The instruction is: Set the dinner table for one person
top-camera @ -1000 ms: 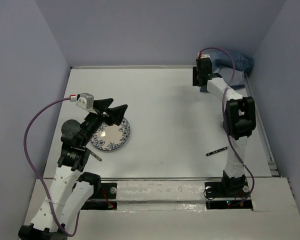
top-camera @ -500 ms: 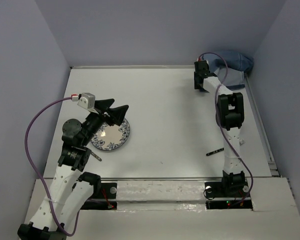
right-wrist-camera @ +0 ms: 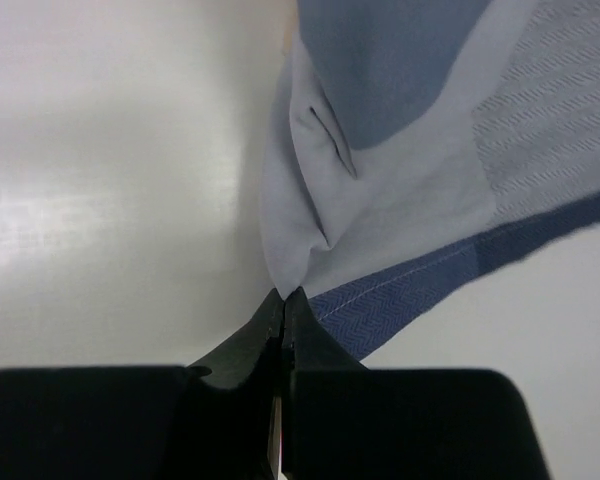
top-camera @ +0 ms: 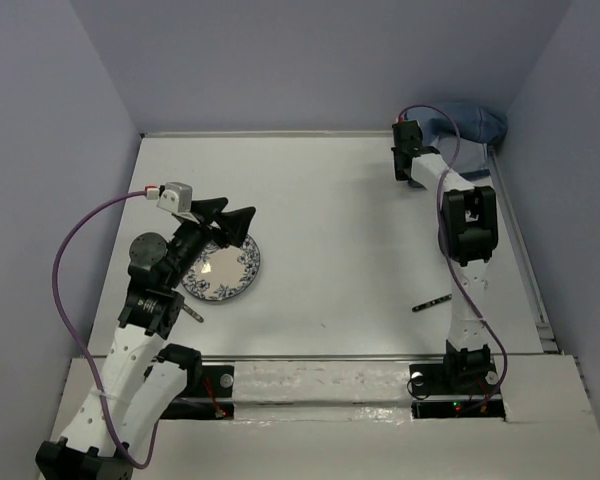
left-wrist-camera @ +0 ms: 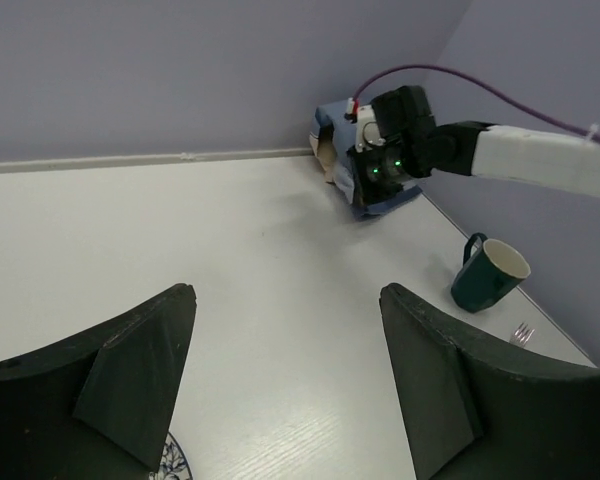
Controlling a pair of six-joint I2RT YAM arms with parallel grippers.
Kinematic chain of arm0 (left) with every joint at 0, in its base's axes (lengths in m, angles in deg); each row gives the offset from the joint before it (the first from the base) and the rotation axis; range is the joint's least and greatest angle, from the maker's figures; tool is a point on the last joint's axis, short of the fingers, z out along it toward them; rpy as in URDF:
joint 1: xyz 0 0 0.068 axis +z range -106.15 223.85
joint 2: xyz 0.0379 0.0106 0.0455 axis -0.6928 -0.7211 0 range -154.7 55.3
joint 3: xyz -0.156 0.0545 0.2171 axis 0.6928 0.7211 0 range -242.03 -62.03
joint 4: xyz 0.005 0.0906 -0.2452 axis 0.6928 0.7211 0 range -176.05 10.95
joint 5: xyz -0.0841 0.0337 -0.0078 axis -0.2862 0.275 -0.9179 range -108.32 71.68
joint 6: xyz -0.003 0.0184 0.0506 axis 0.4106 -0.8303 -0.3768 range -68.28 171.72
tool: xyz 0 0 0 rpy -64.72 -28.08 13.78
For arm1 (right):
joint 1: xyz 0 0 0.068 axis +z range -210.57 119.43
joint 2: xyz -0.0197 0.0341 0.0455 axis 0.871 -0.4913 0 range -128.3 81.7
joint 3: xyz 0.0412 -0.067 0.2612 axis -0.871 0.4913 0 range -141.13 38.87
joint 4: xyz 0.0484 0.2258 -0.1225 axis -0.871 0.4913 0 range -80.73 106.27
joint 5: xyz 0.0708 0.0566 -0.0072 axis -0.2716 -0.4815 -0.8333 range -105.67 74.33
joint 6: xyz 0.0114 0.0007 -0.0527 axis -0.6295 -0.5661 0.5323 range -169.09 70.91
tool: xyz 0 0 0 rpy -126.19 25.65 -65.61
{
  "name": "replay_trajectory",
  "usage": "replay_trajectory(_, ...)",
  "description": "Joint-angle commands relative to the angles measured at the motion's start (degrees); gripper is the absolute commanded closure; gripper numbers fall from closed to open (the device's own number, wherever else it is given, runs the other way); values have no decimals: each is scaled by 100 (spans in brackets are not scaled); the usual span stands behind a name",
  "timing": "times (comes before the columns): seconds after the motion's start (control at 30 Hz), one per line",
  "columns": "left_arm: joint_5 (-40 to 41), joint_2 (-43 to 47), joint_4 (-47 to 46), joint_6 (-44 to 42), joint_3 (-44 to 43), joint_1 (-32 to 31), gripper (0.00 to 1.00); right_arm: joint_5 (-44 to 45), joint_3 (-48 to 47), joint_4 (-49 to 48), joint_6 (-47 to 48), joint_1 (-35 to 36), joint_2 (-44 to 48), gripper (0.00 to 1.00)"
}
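Note:
The white dinner table (top-camera: pixel 330 220) fills the top view. At its far right corner lies a bunched blue-and-pale cloth placemat (top-camera: pixel 472 124). My right gripper (top-camera: pixel 412 176) reaches out to the mat's near edge. In the right wrist view this gripper (right-wrist-camera: pixel 283 296) is shut, pinching a fold of the placemat (right-wrist-camera: pixel 400 170) at its tips. A blue-patterned white plate (top-camera: pixel 221 269) sits at the left. My left gripper (top-camera: pixel 227 222) hovers high above the plate's far rim, open, with nothing between its fingers (left-wrist-camera: pixel 140 360).
A dark green mug (left-wrist-camera: pixel 488 272) stands by the right wall, with fork tines (left-wrist-camera: pixel 523 332) on the table just nearer. A dark utensil (top-camera: pixel 432 301) lies beside the right arm. Another utensil (top-camera: pixel 190 312) lies next to the left arm.
The right gripper has closed on the placemat's edge after the arm lowered a little. The left gripper has hardly moved above the plate.

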Motion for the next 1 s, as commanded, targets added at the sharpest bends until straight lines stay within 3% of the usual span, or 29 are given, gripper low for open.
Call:
replay_trajectory(0.0,204,-122,-18,118,-196,69,17,-222,680,-452,387,140,1562,100)
replay_trajectory(0.17,528,-341,157,390,-187,78,20,-1020,1647,-726,914,447,3046,100)
replay_trajectory(0.4,1364,-429,88,1250,120,-123,18,-2022,2578,-691,1364,1527,4470,100)
replay_trajectory(0.67,2242,-1271,-492,1726,129,-1072,16,-3263,3494,-586,1442,1985,5325,100)
replay_trajectory(0.77,2427,-1658,-642,1867,147,-1126,14,-3824,3626,-235,1390,2152,5501,100)
replay_trajectory(0.87,2516,-2150,-748,1955,24,-1126,12,-3854,3915,-76,987,2494,5694,100)
replay_trajectory(0.97,2516,-2755,-922,1999,-256,-1152,11,-3337,4416,-76,242,3171,5870,100)
